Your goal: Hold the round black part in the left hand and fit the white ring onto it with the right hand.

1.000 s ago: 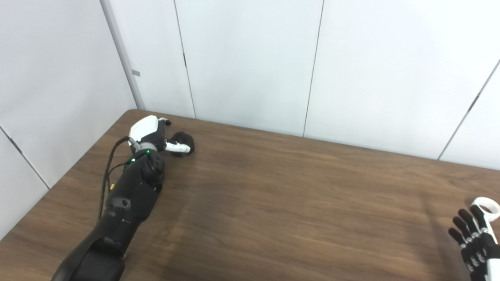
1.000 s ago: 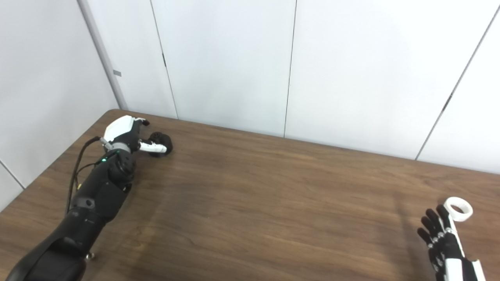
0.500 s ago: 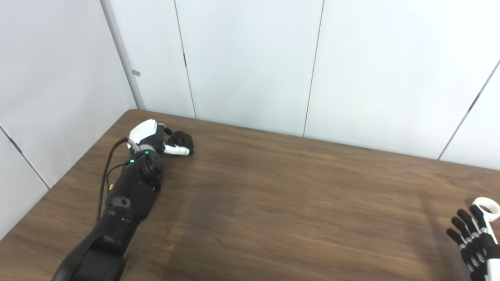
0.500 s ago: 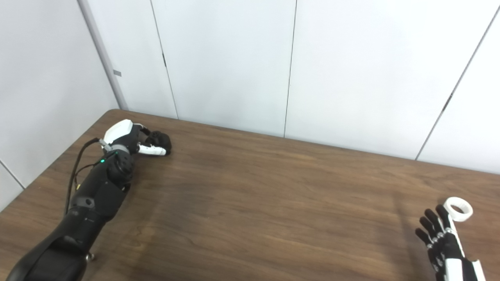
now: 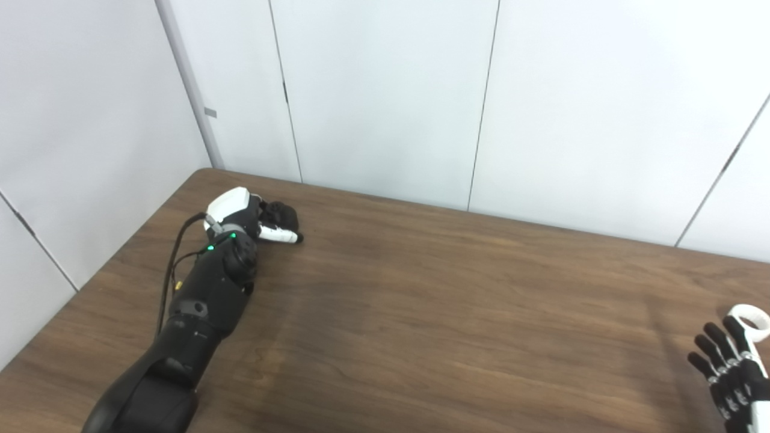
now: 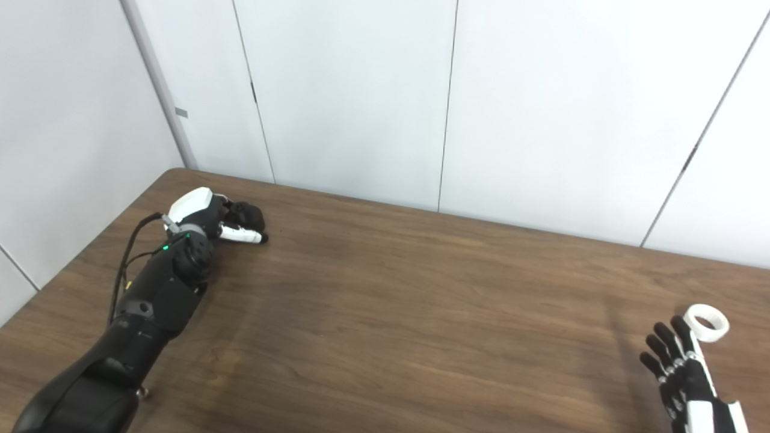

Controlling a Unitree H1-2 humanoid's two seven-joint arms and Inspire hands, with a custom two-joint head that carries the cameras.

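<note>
over the last second the left hand [image 5: 249,218] is seen to have rolled and closed in on the round black part [image 5: 281,213] at the far left corner of the table [image 5: 421,313]. a second ago the part was seen past the hand with the thumb laid across its near side; now the part is drawn in against the palm and the white thumb segment is laid along its near, lower edge, pointing right. the arm is also shifted slightly rightward. this is judged to mean that the grasp on the black part is being completed, but the part is not yet lifted: it is judged to rest on the table surface.

the fingers of the left hand are curled narrowly around the part. the far-side fingers are hidden by the part and by the back of the hand, so it cannot be told whether the grip is fully closed or only in contact.

the right hand [image 6: 683,367] is unchanged over the same interval. it is held at the near right corner, fingers spread and extended, and nothing is held in it. the white ring [image 6: 706,322] lies flat on the table just beyond the fingertips [image 6: 678,325]; whether a fingertip touches the ring's rim cannot be told, as the two overlap in both views. the ring is well apart from the black part, across the full width of the table. the ring is not yet picked up, so the fitting step is judged to be some way off.
</note>
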